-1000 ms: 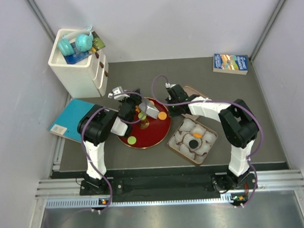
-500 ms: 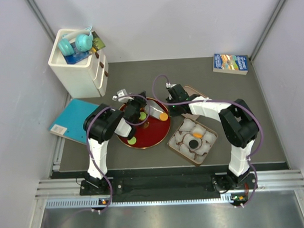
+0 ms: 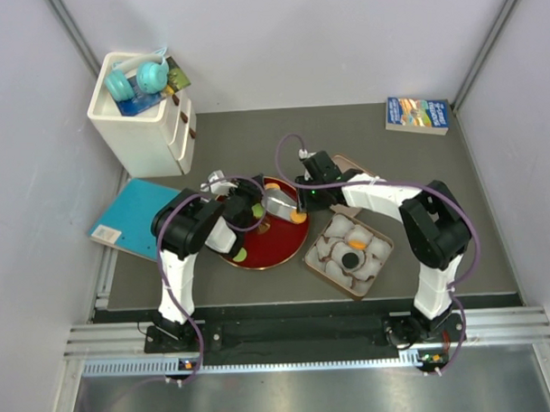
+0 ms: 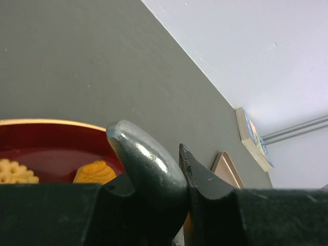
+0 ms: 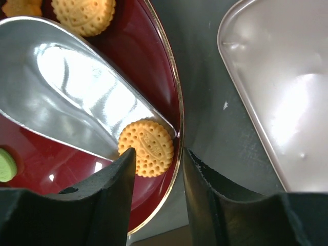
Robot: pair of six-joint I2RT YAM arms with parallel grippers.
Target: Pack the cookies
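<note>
The left gripper [image 4: 151, 177] is clenched on the scoop [image 4: 146, 154], whose handle fills the gap between its fingers. In the left wrist view a pale cookie [image 4: 15, 171] and an amber cookie [image 4: 95, 171] lie on the plate [image 4: 51, 146], left of the handle and clear of the fingers. From above, a green cookie [image 3: 239, 253] sits near the plate's near-left edge.

The right gripper [image 5: 158, 154] hangs over the plate's right rim, its fingers released and spread about as wide as the orange cookie [image 5: 146, 147] that lies flat below the gap. That cookie touches the scoop's tip and sits just inside the rim. Its lower-left edge meets the left fingertip in the view, but contact cannot be told. The right finger [image 5: 215, 195] stands clear of it.

A silver tray [image 5: 277, 92] lies right of the plate, apart from it. In front of the tray, the box [image 3: 313, 259] holds a black cookie [image 3: 350, 259].
</note>
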